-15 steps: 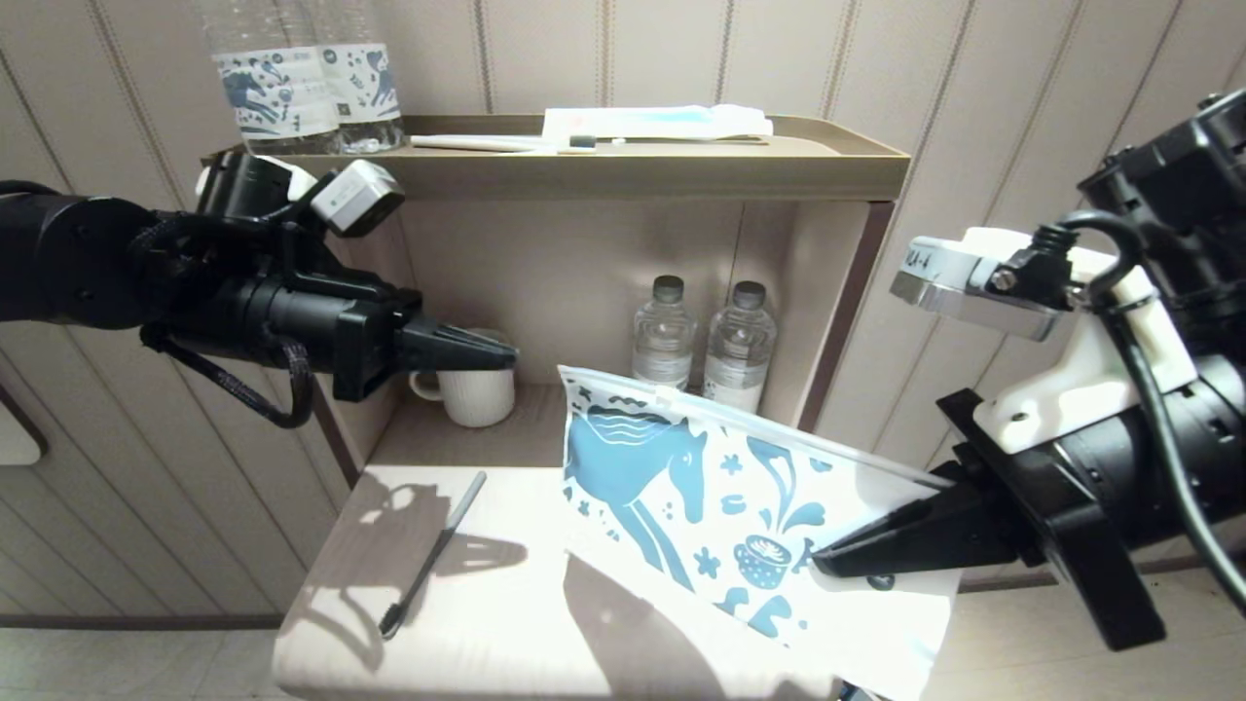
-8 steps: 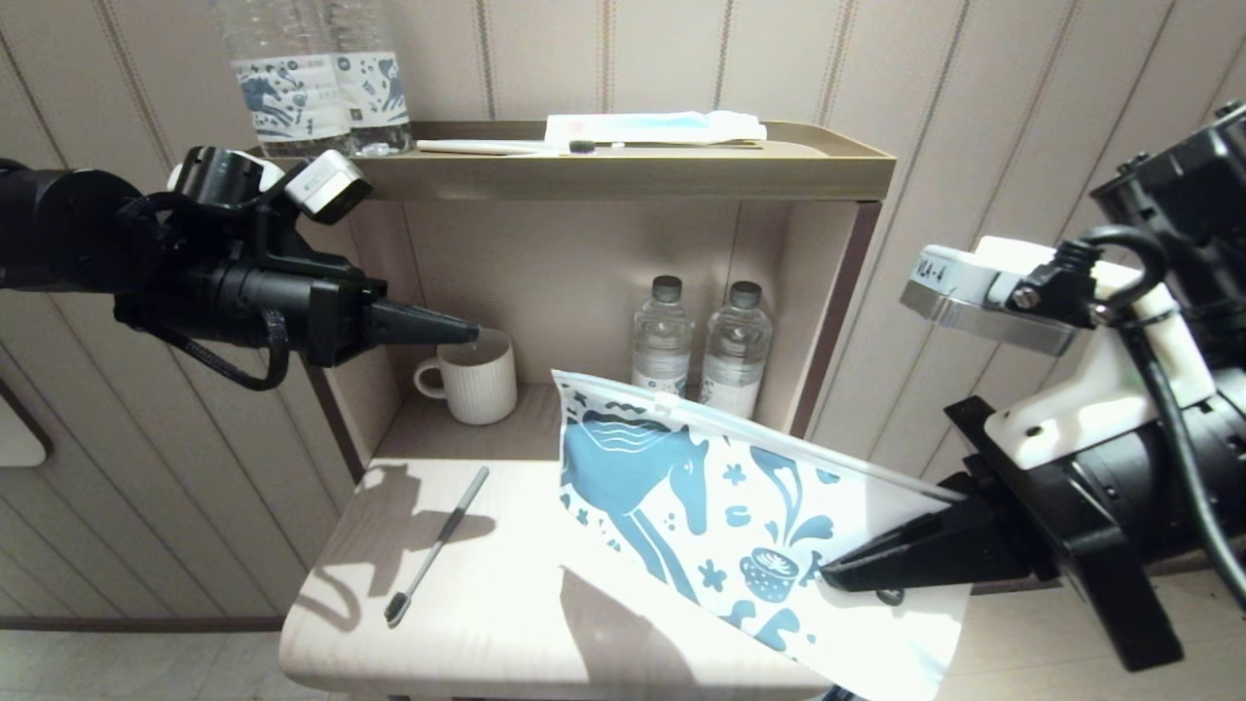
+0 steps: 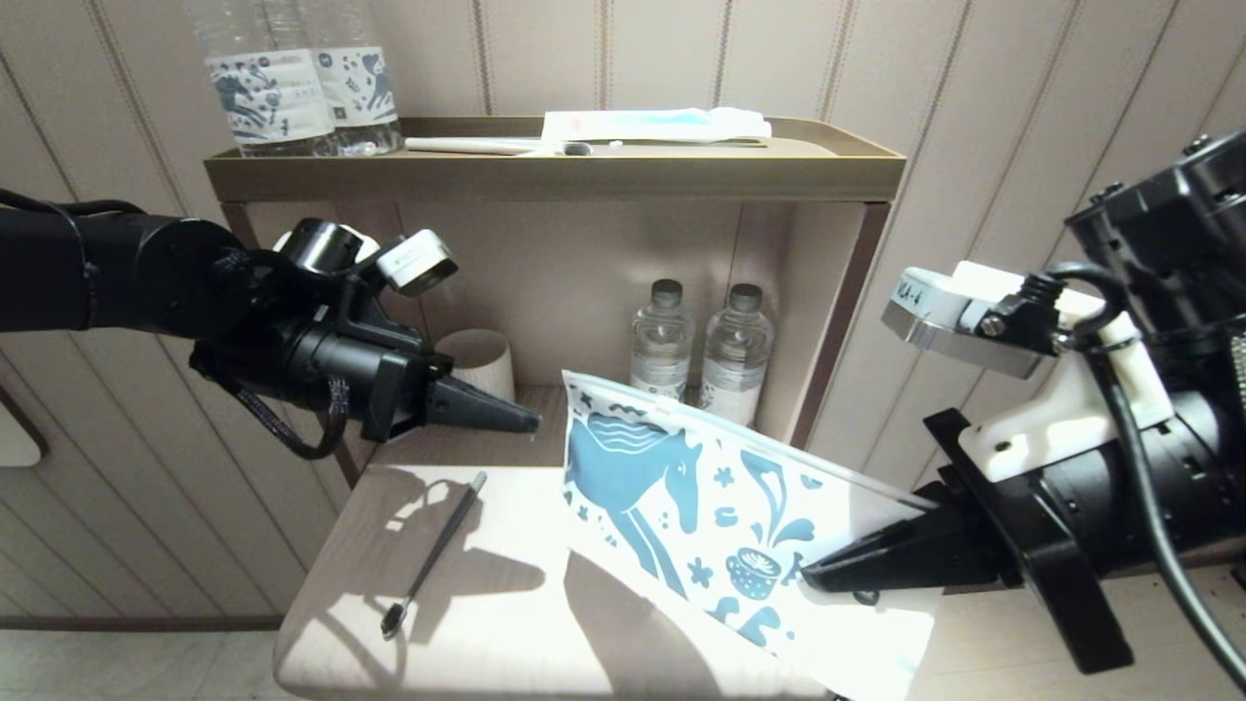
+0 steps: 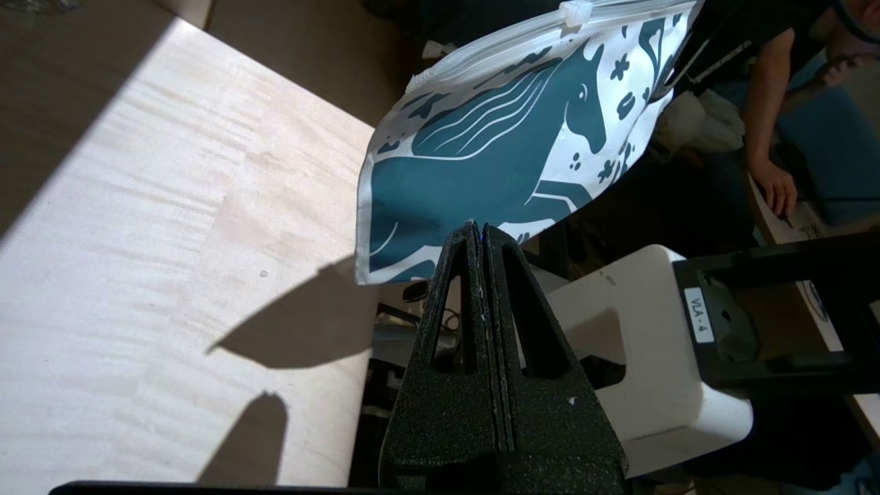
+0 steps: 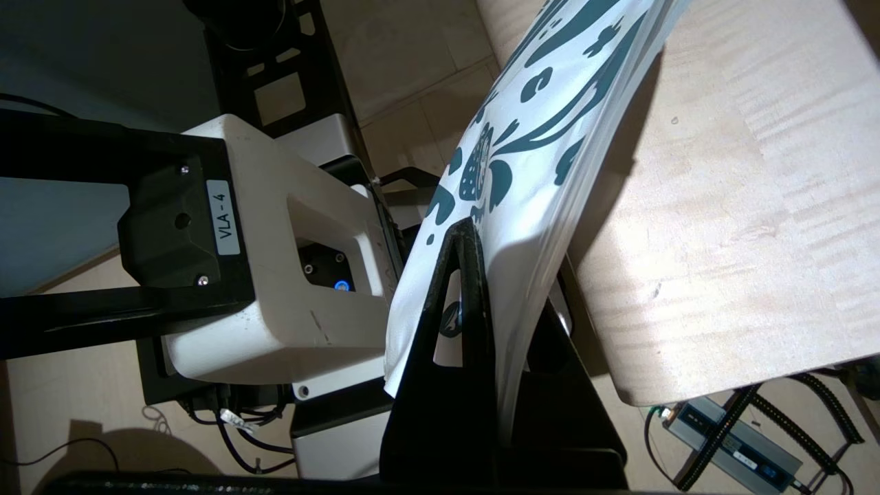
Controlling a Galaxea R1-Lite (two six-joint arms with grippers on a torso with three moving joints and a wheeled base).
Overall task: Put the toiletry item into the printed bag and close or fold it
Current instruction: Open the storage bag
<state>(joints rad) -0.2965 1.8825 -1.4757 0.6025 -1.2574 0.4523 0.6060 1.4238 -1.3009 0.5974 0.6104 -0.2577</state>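
Observation:
The printed bag (image 3: 720,516), white with a dark-blue horse, hangs tilted above the table, zip edge uppermost. My right gripper (image 3: 813,579) is shut on its lower right part; the right wrist view shows the bag (image 5: 550,137) pinched between the black fingers (image 5: 460,275). The slim grey toothbrush (image 3: 433,550) lies on the table's left part, bristle head toward the front. My left gripper (image 3: 531,424) hovers shut and empty above the table, just left of the bag's upper corner and above the toothbrush's far end. The left wrist view has the bag (image 4: 495,165) ahead of the gripper (image 4: 479,230).
A light wooden table (image 3: 487,643) stands before a shelf unit (image 3: 555,175). A white mug (image 3: 482,360) and two small water bottles (image 3: 701,346) stand in the lower niche. On top are labelled bottles (image 3: 292,83), a white toothbrush (image 3: 496,146) and a white-and-blue packet (image 3: 652,122).
My left arm has come down and moved right, its shut tip now near the bag's upper left corner. The bag and right gripper have shifted only slightly.

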